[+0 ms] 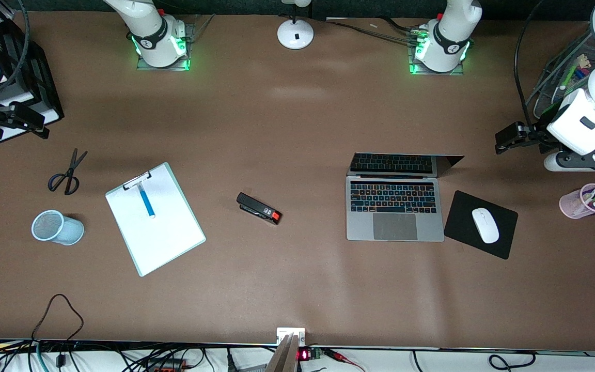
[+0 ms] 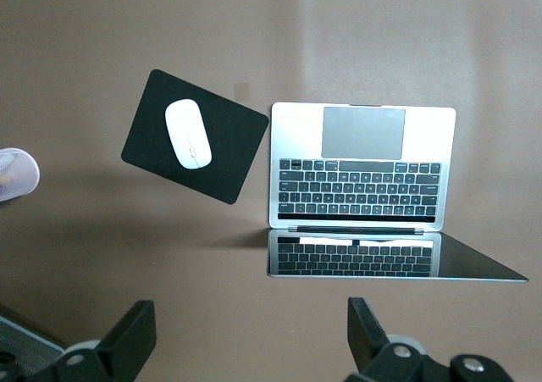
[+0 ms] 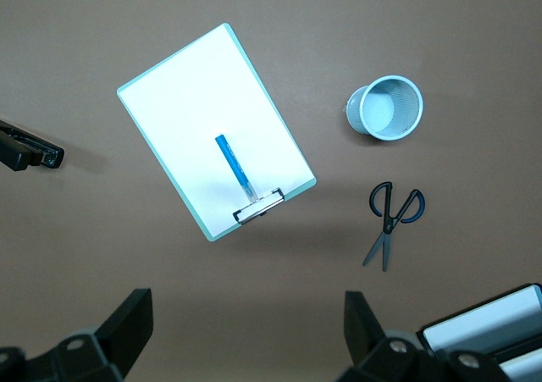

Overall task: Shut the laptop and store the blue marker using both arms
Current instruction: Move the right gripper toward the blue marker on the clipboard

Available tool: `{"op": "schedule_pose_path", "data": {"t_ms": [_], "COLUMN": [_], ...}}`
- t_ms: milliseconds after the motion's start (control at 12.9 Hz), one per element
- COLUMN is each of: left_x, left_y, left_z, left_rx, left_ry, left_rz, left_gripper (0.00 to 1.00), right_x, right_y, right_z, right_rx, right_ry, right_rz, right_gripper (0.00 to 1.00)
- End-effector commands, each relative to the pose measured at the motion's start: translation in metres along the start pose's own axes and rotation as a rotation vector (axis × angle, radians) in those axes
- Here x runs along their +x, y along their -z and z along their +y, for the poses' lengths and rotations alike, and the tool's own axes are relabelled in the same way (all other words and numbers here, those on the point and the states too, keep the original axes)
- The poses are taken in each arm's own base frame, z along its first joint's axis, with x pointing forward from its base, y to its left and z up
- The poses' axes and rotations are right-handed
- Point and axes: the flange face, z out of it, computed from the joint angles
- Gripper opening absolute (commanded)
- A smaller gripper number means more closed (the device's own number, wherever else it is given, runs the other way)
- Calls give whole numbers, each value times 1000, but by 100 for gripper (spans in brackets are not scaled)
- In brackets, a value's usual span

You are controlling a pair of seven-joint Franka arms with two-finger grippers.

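Note:
The laptop stands open toward the left arm's end of the table, its screen reflecting the keys; it also shows in the left wrist view. The blue marker lies on a white clipboard toward the right arm's end, and shows in the right wrist view. My left gripper hangs open and empty above the table beside the laptop's screen edge. My right gripper hangs open and empty above the table's edge, apart from the clipboard.
Black scissors and a light-blue mesh cup standing upright are beside the clipboard. A black stapler is mid-table. A white mouse sits on a black pad. A pink cup holds assorted markers.

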Motion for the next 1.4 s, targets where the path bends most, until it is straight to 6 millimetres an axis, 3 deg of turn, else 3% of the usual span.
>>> {"op": "schedule_pose_path", "data": {"t_ms": [0, 465, 775, 853, 1008, 1318], "left_x": [1, 1, 0, -2, -4, -7], "left_y": [8, 8, 6, 4, 3, 0], "left_z": [-2, -5, -3, 3, 4, 13], "left_rx": [18, 18, 19, 20, 13, 14], "left_ry": [-17, -12, -14, -18, -24, -46], "left_rz": [0, 0, -13, -29, -44, -65], "left_gripper": [100, 100, 100, 100, 100, 100], "right_x": [-1, -1, 5, 9, 29, 52], "right_y": [12, 16, 5, -3, -51, -102], "right_z": [3, 1, 1, 1, -3, -9], "right_rx": [-9, -11, -6, 2, -2, 13], "right_ry": [2, -7, -1, 0, 20, 158], "right_rz": [16, 21, 2, -8, -94, -104], "right_gripper": [100, 100, 100, 100, 100, 100]}}
